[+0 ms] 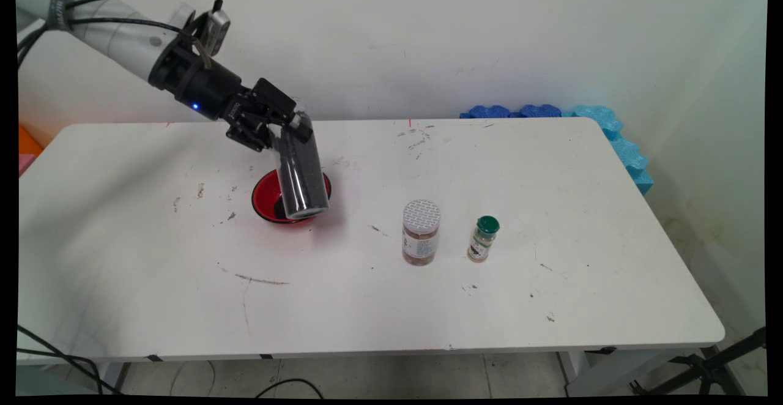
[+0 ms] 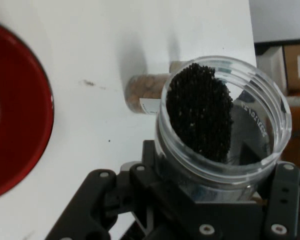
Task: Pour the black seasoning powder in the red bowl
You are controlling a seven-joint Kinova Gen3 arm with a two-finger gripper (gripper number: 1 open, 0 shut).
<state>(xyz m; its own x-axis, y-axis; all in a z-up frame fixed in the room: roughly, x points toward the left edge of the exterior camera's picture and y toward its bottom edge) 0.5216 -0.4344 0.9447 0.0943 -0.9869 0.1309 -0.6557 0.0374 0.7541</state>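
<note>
**A Jar of Black Grains Held Tipped Over a Red Bowl**

The gripper (image 1: 287, 125) was seen clamped on a clear jar (image 1: 300, 175). The jar was gripped near its open mouth, and its closed end was pointed down toward the near side of the table. In the hand view, the gripper (image 2: 215, 195) was closed round the jar (image 2: 225, 120), and the jar was seen with no lid on it. It was partly filled with small black grains (image 2: 200, 110), and these were heaped against one side of the jar.

Under the tipped jar, a red bowl (image 1: 264, 196) was set on the white table (image 1: 550, 166). Much of the bowl was hidden by the jar in the main view. A dark patch could be seen inside the bowl, but what it was could not be told.

To the right of the bowl, well apart from it, a brown jar with a white patterned lid (image 1: 421, 232) was stood upright. Just beside that one, further right, a small bottle with a green cap (image 1: 484, 238) was stood upright too. Nothing was placed between the bowl and these two.

Blue foam pieces (image 1: 605, 130) were stacked behind the table's far right corner, against the wall.
</note>
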